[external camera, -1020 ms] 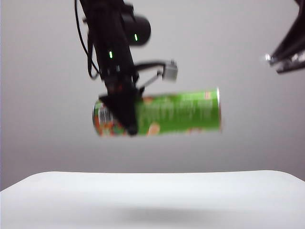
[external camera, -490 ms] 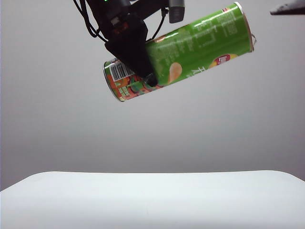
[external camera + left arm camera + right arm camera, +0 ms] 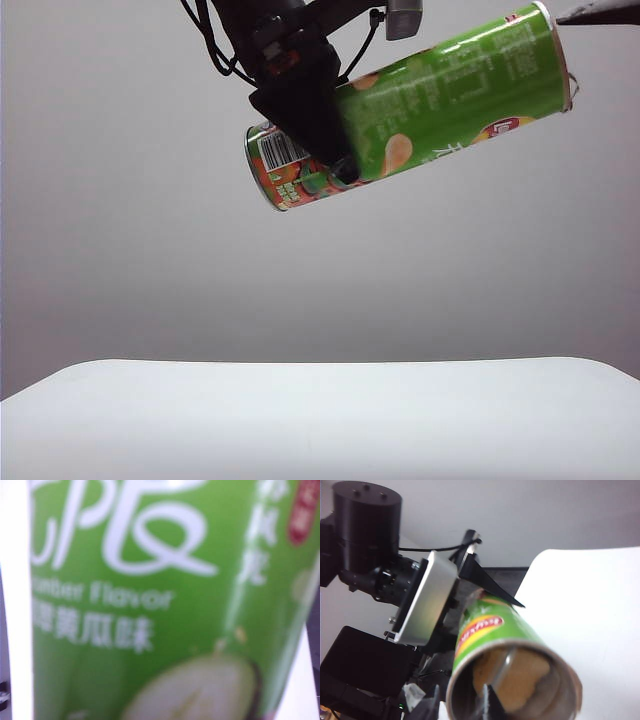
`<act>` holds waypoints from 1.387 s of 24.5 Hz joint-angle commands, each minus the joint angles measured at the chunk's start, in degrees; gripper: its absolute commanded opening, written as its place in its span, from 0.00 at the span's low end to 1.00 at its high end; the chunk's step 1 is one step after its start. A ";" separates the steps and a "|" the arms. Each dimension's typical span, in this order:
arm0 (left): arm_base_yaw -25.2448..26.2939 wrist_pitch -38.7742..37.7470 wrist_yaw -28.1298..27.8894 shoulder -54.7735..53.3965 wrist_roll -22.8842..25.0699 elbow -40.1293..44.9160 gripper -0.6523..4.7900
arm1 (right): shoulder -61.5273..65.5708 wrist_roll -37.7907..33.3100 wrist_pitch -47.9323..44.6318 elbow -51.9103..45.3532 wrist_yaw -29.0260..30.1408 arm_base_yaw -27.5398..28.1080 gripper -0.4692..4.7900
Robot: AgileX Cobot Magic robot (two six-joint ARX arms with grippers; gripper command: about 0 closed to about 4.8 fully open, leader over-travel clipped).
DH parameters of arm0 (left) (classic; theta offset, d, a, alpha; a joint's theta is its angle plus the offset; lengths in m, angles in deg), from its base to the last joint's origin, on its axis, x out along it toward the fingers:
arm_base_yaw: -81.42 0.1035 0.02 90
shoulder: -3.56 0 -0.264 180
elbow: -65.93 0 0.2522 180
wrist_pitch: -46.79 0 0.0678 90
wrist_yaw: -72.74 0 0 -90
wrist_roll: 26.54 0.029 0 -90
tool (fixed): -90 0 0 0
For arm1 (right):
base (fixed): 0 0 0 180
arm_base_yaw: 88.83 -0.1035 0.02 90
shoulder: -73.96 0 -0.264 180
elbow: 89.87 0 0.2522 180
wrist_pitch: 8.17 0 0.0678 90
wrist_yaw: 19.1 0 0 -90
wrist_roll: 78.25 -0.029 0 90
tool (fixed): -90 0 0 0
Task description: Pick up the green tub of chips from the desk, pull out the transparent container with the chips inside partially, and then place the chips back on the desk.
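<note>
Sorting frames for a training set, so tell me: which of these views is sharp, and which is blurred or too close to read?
Exterior view: sharp, evenly lit; the left gripper holds the green tub of chips tilted above the desk. Left wrist view: the tub's label fills the frame, soft and out of focus. Right wrist view: fairly clear; the tub's open end shows the chips; right gripper barely visible.

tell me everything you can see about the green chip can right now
The long bright-green cylindrical chip can hangs high above the white desk, tilted with its open end raised toward the right gripper. The left gripper clamps it near the lower end, by the white barcode label and orange-red graphics. White lettering and chip pictures cover its side. Through the silver-rimmed mouth, golden chips show inside.
</note>
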 commanded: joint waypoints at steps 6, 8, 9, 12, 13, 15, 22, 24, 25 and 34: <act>-0.11 0.85 -3.13 0.52 -1.64 -0.13 0.40 | -0.20 1.40 2.19 0.28 -1.68 0.00 0.29; -0.26 0.85 -3.13 0.55 -1.66 -0.13 0.40 | -0.17 2.23 2.78 0.28 -2.69 0.00 0.29; -0.57 0.85 -3.19 0.55 -1.88 -0.13 0.40 | -0.13 2.23 2.80 0.28 -3.21 0.00 0.29; -0.87 0.98 -2.99 0.68 -1.86 -0.13 0.40 | -0.11 2.40 2.73 0.28 -4.48 0.00 0.29; -0.87 1.18 -2.73 0.70 -1.86 -0.13 0.40 | -0.11 2.43 2.71 0.28 -4.63 0.00 0.29; -0.90 1.53 -2.71 0.70 -1.86 -0.13 0.40 | -0.11 2.43 2.64 0.28 -4.81 0.00 0.29; -1.01 2.60 -2.71 0.83 -1.86 -0.13 0.40 | 2.43 3.23 2.34 0.28 -4.76 -0.02 0.29; -1.05 2.64 -2.10 0.81 -1.84 -0.13 0.40 | 3.39 3.26 2.27 0.28 -4.72 -0.02 0.29; -1.11 2.78 -1.33 0.81 -1.86 -0.13 0.40 | 3.76 3.26 2.29 0.28 -4.70 -0.02 0.29; -1.60 4.59 -0.79 0.66 -1.57 0.00 0.40 | 4.74 1.99 -0.72 0.28 -3.23 0.00 0.29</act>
